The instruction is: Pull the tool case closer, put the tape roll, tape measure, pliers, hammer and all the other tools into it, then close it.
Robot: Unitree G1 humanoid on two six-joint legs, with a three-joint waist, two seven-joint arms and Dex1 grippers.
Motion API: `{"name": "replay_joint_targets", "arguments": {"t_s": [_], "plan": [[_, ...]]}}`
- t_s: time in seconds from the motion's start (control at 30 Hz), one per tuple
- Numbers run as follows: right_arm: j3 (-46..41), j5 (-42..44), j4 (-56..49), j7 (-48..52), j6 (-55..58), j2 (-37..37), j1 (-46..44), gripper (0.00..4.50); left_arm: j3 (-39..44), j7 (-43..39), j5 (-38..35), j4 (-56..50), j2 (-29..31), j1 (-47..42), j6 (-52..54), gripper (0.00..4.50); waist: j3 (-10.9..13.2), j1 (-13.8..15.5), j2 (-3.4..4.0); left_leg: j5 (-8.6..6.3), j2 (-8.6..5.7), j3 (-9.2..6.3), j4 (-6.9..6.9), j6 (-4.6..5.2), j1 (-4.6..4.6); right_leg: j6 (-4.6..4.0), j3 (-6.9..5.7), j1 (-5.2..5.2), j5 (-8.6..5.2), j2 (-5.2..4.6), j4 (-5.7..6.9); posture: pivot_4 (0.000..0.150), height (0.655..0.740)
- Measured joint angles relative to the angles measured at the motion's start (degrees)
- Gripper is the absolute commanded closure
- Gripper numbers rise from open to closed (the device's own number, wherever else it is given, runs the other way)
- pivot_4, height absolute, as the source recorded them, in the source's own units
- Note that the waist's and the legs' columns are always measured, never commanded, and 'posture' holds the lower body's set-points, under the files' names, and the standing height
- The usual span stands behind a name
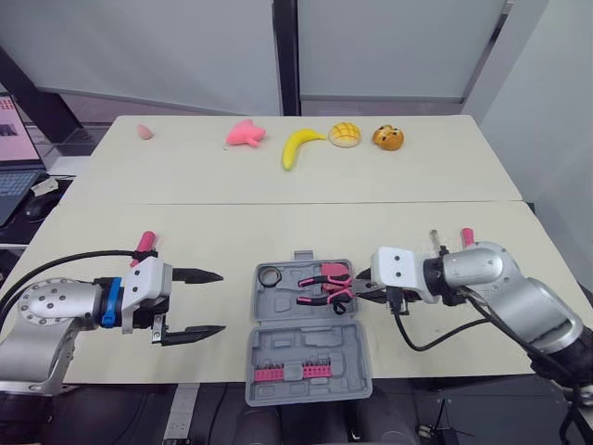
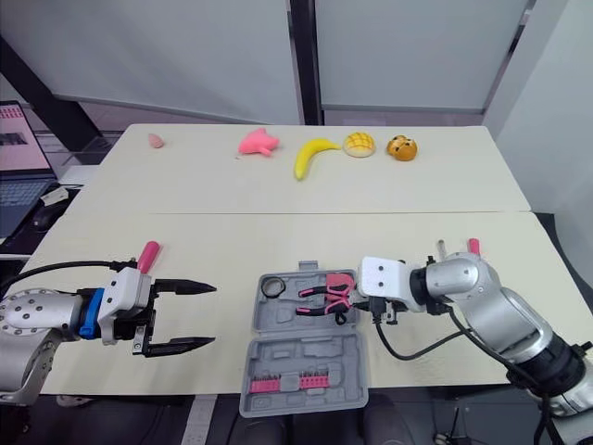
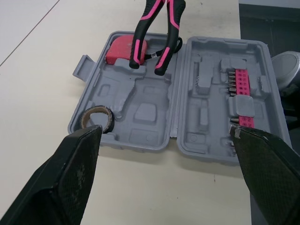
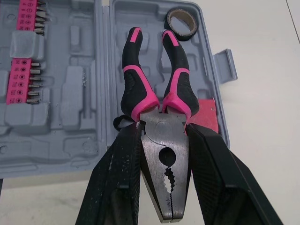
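The tool case [image 1: 306, 345] lies open at the worktop's [image 1: 185, 232] 6 o'clock edge. At its 3 o'clock, the right hand [image 1: 363, 284] clamps the pliers [image 4: 158, 127] by the steel head, with the handles out over the far half. The pliers are probably rigid and nose-heavy. Bare metal between smooth fingers may swivel (the rubbery handles would grip better), so a low, level set-down looks wise.

The left hand [image 1: 215, 302] waits spread and empty at the case's 9 o'clock. The right wrist view shows the clamp itself. The left wrist view adds the red tape measure [image 3: 123, 48] beneath the handles and the tape roll [image 3: 97, 118] seated at the case's 11 o'clock corner.
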Motion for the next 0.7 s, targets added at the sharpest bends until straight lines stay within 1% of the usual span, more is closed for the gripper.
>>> {"name": "replay_joint_targets", "arguments": {"t_s": [0.1,0.23,0.53,0.7], "plan": [[2.92,-1.20,1.67,0.02,1.74,3.33,-2.82,3.27,0.00,-0.11,0.06,-0.92,0.36,0.79,-0.10,0.00,0.00,-0.02,0.00,0.00,0.00,0.00,0.00,0.00,-0.01,0.00,0.00,-0.01,0.00,0.00,0.00,0.150,0.7400],[5.95,-2.85,3.74,0.21,2.56,5.44,-4.75,3.27,0.00,-0.51,0.36,-0.89,0.80,1.97,-0.37,0.00,0.00,-0.03,0.00,0.00,0.00,0.00,-0.01,0.00,-0.03,-0.01,-0.01,-0.01,0.00,0.00,0.00,0.150,0.7400],[9.61,-5.77,10.44,-0.02,3.12,11.66,-7.02,3.27,0.01,-0.92,1.43,-0.33,0.85,2.06,-2.72,0.00,0.00,-0.04,0.01,0.00,0.00,-0.03,0.00,0.00,-0.02,-0.01,-0.03,-0.01,0.01,0.00,0.03,0.150,0.7400],[10.93,-7.50,14.51,-0.10,1.40,14.92,-7.97,3.27,0.01,-0.95,1.88,0.66,0.87,2.11,-3.36,0.00,0.00,-0.07,0.01,0.00,0.00,-0.04,-0.01,0.00,-0.02,-0.01,-0.05,-0.02,0.01,0.00,0.03,0.150,0.7400]]}}
